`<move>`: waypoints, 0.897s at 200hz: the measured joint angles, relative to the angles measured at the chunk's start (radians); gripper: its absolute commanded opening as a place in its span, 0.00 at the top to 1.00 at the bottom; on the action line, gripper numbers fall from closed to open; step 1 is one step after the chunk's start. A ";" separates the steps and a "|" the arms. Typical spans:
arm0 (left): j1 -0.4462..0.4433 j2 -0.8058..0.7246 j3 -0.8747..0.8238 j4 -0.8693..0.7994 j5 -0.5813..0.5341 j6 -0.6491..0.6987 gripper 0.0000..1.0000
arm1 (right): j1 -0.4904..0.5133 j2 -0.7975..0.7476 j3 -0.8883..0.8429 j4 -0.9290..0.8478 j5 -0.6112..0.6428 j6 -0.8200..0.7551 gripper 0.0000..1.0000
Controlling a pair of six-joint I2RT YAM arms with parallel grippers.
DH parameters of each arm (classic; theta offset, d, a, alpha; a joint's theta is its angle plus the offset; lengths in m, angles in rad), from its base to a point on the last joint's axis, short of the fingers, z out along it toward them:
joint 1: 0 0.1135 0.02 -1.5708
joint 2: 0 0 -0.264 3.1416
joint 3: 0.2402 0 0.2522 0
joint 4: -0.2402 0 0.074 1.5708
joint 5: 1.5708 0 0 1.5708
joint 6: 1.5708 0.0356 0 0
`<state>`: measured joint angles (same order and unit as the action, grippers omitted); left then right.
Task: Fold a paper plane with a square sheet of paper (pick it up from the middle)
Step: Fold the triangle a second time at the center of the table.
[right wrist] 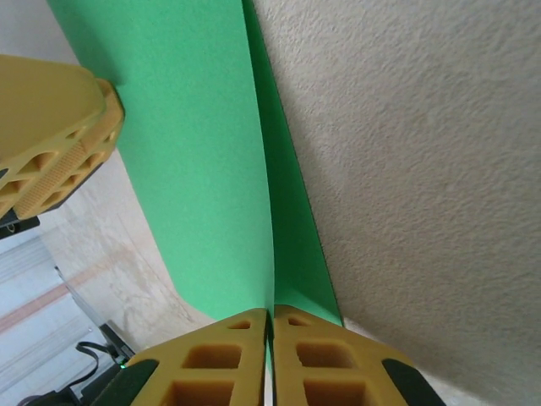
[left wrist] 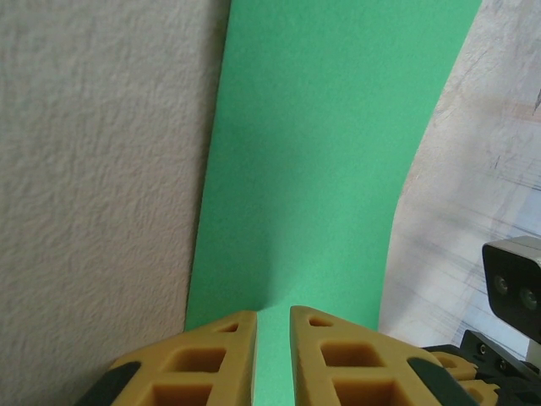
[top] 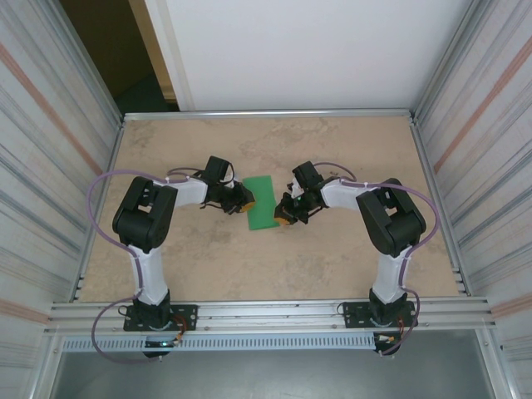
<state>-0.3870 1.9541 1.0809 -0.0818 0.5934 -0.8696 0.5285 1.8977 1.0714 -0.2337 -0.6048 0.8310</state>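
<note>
**Both claws at the green paper, mid-table**

Now the paper (top: 262, 202) lies at the centre of the table (top: 332, 266), and from above it reads as an upright green rectangle rather than a square. The left claw (top: 241, 199) sits at its 9 o'clock edge. The right claw (top: 287, 214) sits at its 4 o'clock corner. Both arms bend inward toward it.

Left wrist view: the two yellow fingers (left wrist: 215, 359) stand a narrow slit apart at 6 o'clock. Green shows in the slit, and the paper runs away from the tips toward 12 o'clock as a broad, gently curved band. Bare table lies along its 9 o'clock side. I cannot tell whether the pads actually touch the paper. A grey camera housing (left wrist: 512, 282) on the other arm shows at 4 o'clock.

Right wrist view: the fingers (right wrist: 215, 368) are pressed together at 6 o'clock, with only a thin green line between them, so they are pinching the paper. From that pinch two layers part. One lies flat on the table toward 1 o'clock, and the other lifts away and curves toward 11 o'clock. A yellow finger (right wrist: 51, 135) of the left claw meets the lifted layer's edge at 10 o'clock.
</note>
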 measured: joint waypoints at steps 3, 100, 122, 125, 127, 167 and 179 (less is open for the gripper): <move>0.000 0.000 0.000 -0.001 0.000 0.000 0.82 | 0.000 0.000 0.000 -0.001 0.001 0.000 0.94; 0.000 0.005 0.128 -0.062 0.002 0.103 0.83 | -0.012 -0.030 -0.012 -0.037 0.005 -0.002 1.00; 0.000 0.030 0.152 -0.092 -0.015 0.133 0.85 | -0.012 -0.032 -0.012 -0.035 0.002 -0.002 1.00; 0.000 0.034 0.153 -0.096 -0.017 0.134 0.85 | -0.012 -0.032 -0.012 -0.035 0.002 -0.002 1.00; 0.000 0.037 0.153 -0.100 -0.018 0.136 0.85 | -0.012 -0.032 -0.012 -0.035 0.001 -0.002 1.00; 0.001 0.077 0.154 -0.138 -0.035 0.153 0.89 | -0.010 -0.032 -0.012 -0.018 -0.003 -0.003 1.00; 0.001 0.077 0.154 -0.138 -0.037 0.157 0.89 | -0.006 -0.032 -0.008 -0.011 -0.003 -0.004 1.00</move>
<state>-0.3859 2.0308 1.2350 -0.2199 0.5564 -0.7124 0.5224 1.8656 1.0634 -0.2447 -0.6083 0.8268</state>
